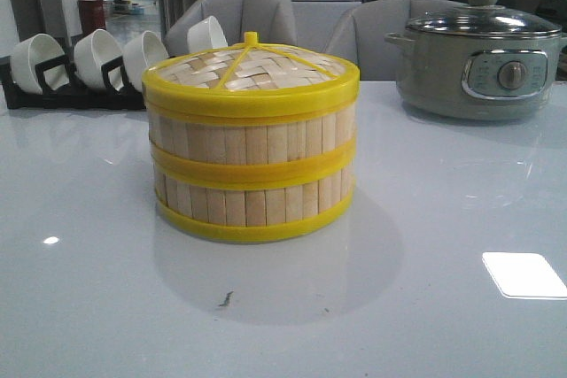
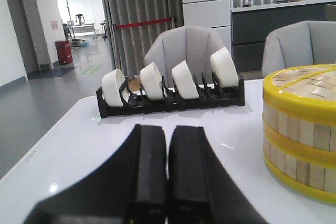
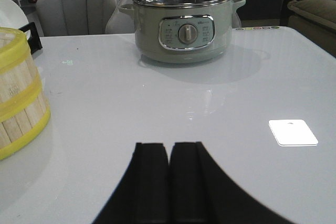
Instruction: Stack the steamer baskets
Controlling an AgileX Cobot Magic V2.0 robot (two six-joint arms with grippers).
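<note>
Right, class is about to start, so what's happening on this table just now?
Nothing is being handled. The two steamer baskets already sit stacked mid-table with the lid on top. The left gripper and right gripper are both shut, empty and apart from the stack. A bowl rack and an electric pot stand behind.

**Stack at centre**

We see the two yellow-rimmed bamboo-slat steamer baskets point(image 1: 252, 174) stacked mid-table point(image 1: 106, 289), woven yellow-rimmed lid point(image 1: 251, 73) on top. Behind left stands a black rack of white bowls point(image 1: 89, 64); behind right, a grey glass-lidded electric pot point(image 1: 483, 64).
</note>
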